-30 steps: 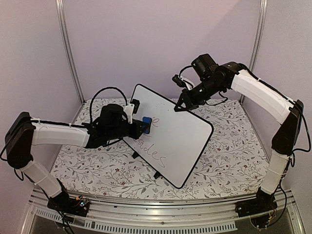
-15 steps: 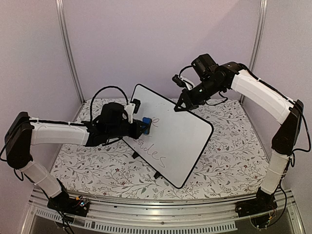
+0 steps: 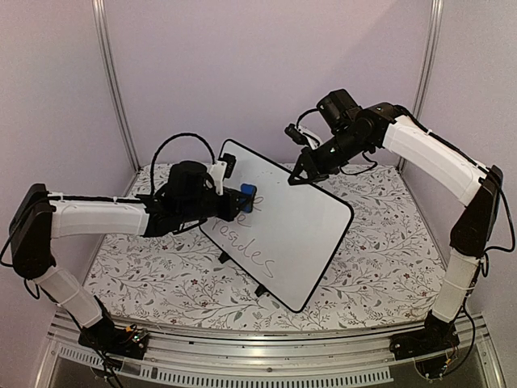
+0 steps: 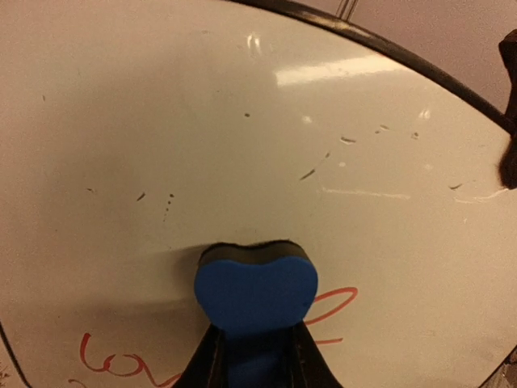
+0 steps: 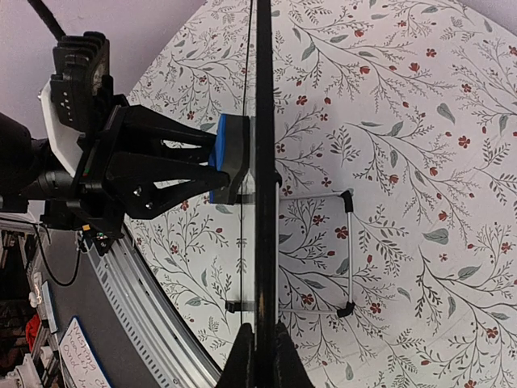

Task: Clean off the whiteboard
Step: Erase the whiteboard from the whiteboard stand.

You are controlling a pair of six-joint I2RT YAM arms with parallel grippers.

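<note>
L gripper (image 3: 240,201) is clamping a blue eraser (image 3: 248,196), fingers closed tight on its back end. In the L wrist view the gripper (image 4: 255,360) is coming up from the bottom edge and the eraser (image 4: 255,293) is pressing its dark felt face flat on the whiteboard (image 4: 202,121), just above the handwriting (image 4: 113,365) at lower left. The R wrist view is showing the same contact side-on: eraser (image 5: 229,158) touching the L face of the board.

R gripper (image 3: 300,175) is pinching the whiteboard's (image 3: 295,234) top edge, jaws closed on the rim w/ no gap showing. In its own view the R gripper (image 5: 258,357) is sitting bottom center, fingers on either side of the rim.

Whiteboard is sitting mid-frame in the top view, standing on its long lower edge on the floral table (image 3: 388,250), leaning back. Long axis is running upper left to lower right. White face is pointing toward the lower left of the frame, at the L arm. Handwriting (image 3: 246,252) is running along the lower part. In the R wrist view the board (image 5: 263,97) is showing edge-on as a vertical black line, w/ a wire stand (image 5: 349,250) propping it on the right.
</note>
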